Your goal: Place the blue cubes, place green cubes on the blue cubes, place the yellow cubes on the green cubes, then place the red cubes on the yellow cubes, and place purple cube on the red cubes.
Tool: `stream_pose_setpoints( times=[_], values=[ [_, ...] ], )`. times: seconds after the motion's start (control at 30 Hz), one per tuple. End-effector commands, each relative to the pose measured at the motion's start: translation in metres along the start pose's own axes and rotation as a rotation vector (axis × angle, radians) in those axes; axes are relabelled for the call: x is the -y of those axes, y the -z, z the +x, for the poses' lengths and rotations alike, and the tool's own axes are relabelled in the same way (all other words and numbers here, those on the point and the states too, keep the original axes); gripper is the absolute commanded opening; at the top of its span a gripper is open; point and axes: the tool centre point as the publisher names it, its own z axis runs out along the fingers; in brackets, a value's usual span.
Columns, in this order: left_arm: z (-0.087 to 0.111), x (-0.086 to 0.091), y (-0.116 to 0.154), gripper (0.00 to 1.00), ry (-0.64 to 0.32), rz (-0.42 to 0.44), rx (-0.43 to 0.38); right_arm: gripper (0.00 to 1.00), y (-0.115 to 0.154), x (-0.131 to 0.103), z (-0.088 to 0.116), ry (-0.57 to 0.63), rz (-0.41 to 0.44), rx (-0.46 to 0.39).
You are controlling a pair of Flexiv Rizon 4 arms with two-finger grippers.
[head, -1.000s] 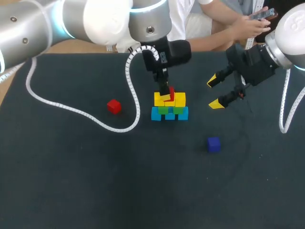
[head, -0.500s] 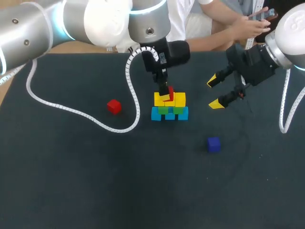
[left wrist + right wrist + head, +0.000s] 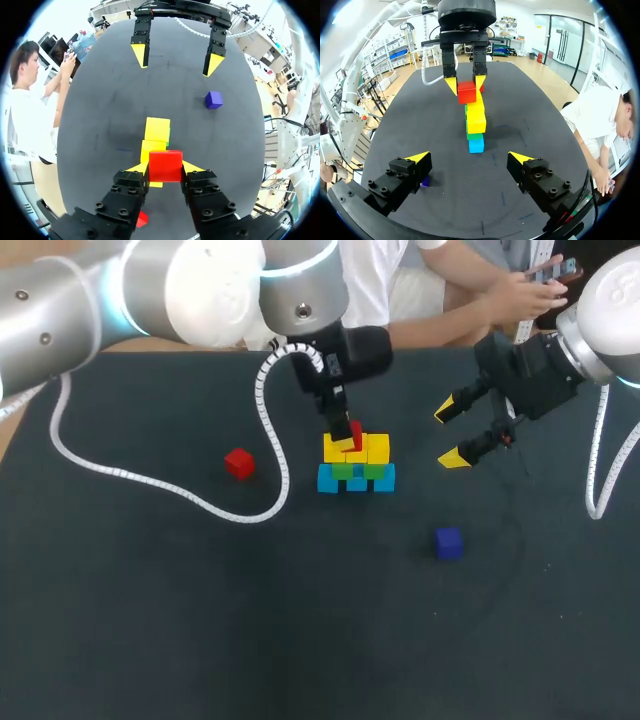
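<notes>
Seen from above, the stack shows its whole build: a row of blue cubes on the dark table, green cubes on those, and yellow cubes on top. The right wrist view looks along the row end-on, so the layers read as one narrow column, with blue nearest, then green, then yellow. The left wrist view looks down over the stack and gives only the yellow tops and a sliver of green; the blue row is hidden there.

The left gripper stands over the stack, clenched on a red cube. Its own wrist view makes the grasp plain: one yellow-tipped finger presses each side of the cube. The cube sits at the top of the yellow layer, but no view settles whether it touches the yellow.

The right gripper hangs at 3 o'clock from the stack, apart from it, with its fingers spread wide and nothing between them. In its own view the stack lies straight ahead at 12 o'clock.

A second red cube lies on the table at 9 o'clock from the stack, well apart. The left wrist view catches only a corner of it under the gripper's fingers. The purple cube lies alone at 5 o'clock from the stack; the left wrist view places it beyond the stack, nearer the right gripper. A white coiled cable trails over the table and curls between the second red cube and the stack.
</notes>
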Motion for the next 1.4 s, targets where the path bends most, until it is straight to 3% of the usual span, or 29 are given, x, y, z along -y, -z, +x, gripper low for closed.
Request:
stream_pose_setpoints(
  times=[0.03, 0.87, 1.4],
  values=[
    [0.001, -0.001, 0.004, 0.00, -0.007, 0.000, 0.003, 1.00, 0.000, 0.000, 0.000, 0.001, 0.001, 0.002],
    [0.001, -0.017, 0.005, 0.00, -0.039, 0.046, 0.022, 1.00, 0.000, 0.000, 0.000, 0.001, 0.001, 0.002],
    [0.000, -0.009, 0.004, 0.00, -0.026, 0.059, 0.000, 1.00, 0.000, 0.000, 0.000, 0.001, 0.001, 0.002]
  ],
)
